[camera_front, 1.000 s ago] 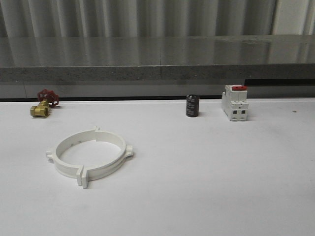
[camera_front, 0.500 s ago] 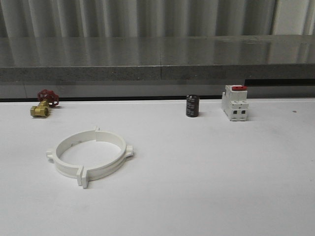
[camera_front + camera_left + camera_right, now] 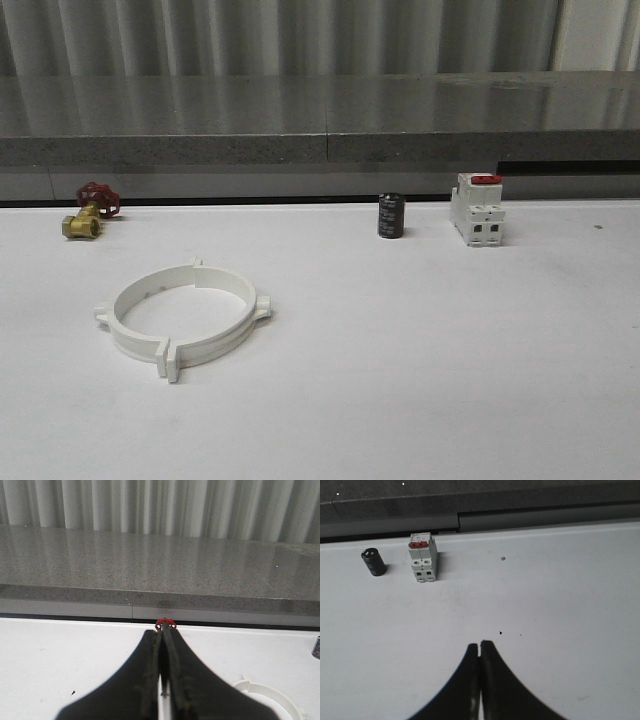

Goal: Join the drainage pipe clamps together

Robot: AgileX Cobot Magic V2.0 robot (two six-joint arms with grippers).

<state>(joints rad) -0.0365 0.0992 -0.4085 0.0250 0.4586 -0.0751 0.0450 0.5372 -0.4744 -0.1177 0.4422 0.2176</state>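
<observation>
The two white drainage pipe clamps (image 3: pixel 183 318) lie on the white table as one wide ring, left of centre in the front view, their end tabs meeting at the front and back. A piece of the ring's rim (image 3: pixel 265 696) appears in the left wrist view beside the fingers. My left gripper (image 3: pixel 163 632) is shut with nothing between its black fingers and hangs over bare table near the ring. My right gripper (image 3: pixel 479 646) is shut too, empty, above bare table on the right side, well short of the white block.
A brass valve with a red handwheel (image 3: pixel 88 210) sits at the back left. A small black cylinder (image 3: pixel 391 215) and a white block with a red switch (image 3: pixel 477 208) stand at the back right. A grey stone ledge (image 3: pixel 320 120) runs behind the table.
</observation>
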